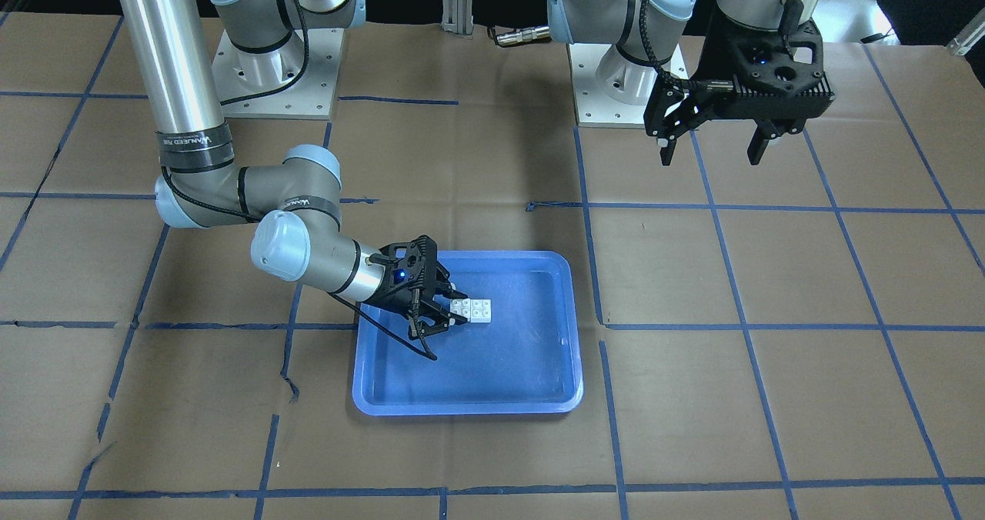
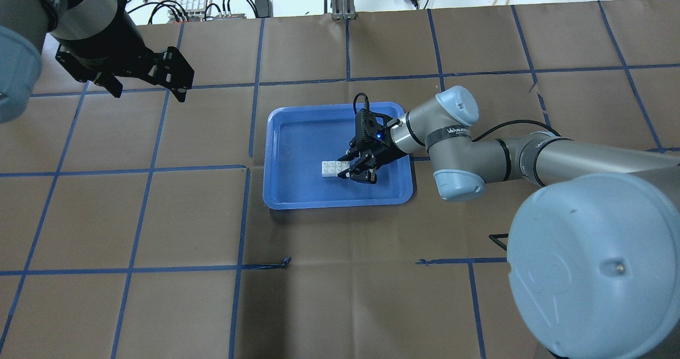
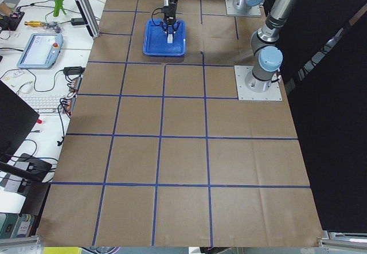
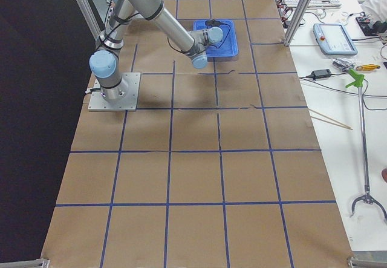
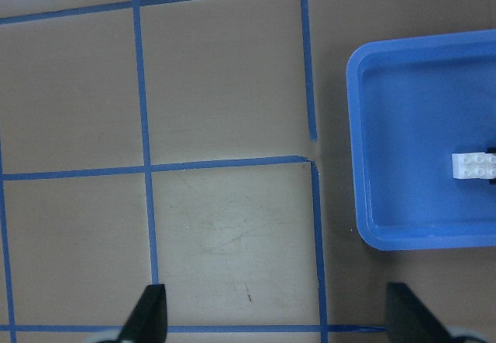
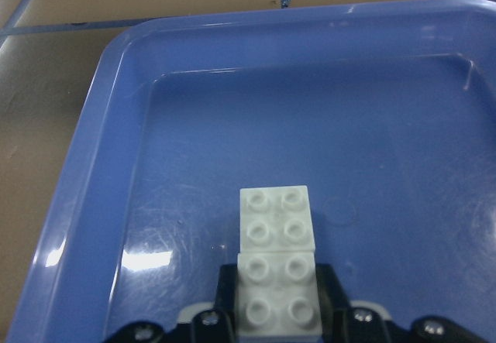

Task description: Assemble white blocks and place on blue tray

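Nearest the right wrist camera, the white blocks (image 6: 277,258) lie end to end in one row, studs up, on the floor of the blue tray (image 6: 85,204). The right gripper (image 6: 277,304) is narrowed onto the near block: its dark fingers (image 6: 225,293) press against both sides with no gap showing, while the far block sticks out free beyond them.

In the front-facing view the blocks (image 1: 474,309) sit about midway across the tray and a little above its middle, well inside the raised rim (image 1: 462,409). A thin black cable (image 1: 392,334) from the right wrist slants over the tray's left rim. Bare blue floor opens below and to the right of the blocks; the arm itself fills the left side.

Overhead, the right gripper (image 2: 348,168) reaches in from the tray's right edge. The left gripper (image 2: 146,91) hangs in the upper left, well apart from the tray (image 2: 269,152), with its jaws spread wide and holding nothing. Its own camera shows the table (image 5: 225,87) with blue tape lines (image 5: 139,87) beneath it, and part of the tray with the white blocks at the right of the frame.
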Robot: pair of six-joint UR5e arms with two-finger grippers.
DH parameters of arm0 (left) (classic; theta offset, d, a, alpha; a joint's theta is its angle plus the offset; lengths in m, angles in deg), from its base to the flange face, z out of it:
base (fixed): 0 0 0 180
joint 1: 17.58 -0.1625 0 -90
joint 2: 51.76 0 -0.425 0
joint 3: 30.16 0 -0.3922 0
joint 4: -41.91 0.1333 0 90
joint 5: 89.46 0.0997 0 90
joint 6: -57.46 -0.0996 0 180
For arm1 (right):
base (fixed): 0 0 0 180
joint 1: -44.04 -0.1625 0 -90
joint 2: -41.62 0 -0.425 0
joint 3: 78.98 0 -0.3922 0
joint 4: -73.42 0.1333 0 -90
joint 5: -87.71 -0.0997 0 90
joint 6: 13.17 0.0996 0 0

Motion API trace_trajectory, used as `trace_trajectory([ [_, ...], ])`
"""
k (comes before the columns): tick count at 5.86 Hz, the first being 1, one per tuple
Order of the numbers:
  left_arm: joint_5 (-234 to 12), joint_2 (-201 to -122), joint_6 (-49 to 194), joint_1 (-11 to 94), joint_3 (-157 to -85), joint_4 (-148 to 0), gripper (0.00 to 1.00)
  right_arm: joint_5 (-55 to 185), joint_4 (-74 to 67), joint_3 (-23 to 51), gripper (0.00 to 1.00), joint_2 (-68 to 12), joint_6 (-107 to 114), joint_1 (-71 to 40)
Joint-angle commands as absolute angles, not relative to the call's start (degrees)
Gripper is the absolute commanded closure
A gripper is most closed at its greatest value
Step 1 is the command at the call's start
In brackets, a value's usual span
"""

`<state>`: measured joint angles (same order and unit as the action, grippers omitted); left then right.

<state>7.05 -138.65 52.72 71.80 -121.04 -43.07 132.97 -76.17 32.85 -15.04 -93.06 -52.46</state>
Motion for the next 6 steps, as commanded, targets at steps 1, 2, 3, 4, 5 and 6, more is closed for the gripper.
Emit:
trace_trajectory([
  [1,7.0,-138.7,52.7,71.8,-121.0,-43.1,0.01,133.0,-76.2,32.8,0.66,-15.1,-93.1,-52.5],
  [2,7.0,-138.6,52.7,71.8,-121.0,-43.1,0.01,133.0,-76.2,32.8,0.55,-15.0,-93.0,-52.5],
  [3,7.0,-138.7,52.7,71.8,-121.0,-43.1,0.01,133.0,-76.2,32.8,0.43,-15.0,-92.6,-52.5],
  [4,7.0,-138.6,52.7,71.8,-121.0,-43.2,0.01,133.0,-76.2,32.8,0.35,-15.1,-92.6,-52.5],
  [5,7.0,-138.6,52.7,71.8,-121.0,-43.2,0.01,132.9,-76.2,32.8,0.32,-15.1,-92.4,-52.5],
  [6,7.0,-138.6,52.7,71.8,-121.0,-43.2,0.01,132.9,-76.2,32.6,0.13,-15.1,-92.3,-52.5],
])
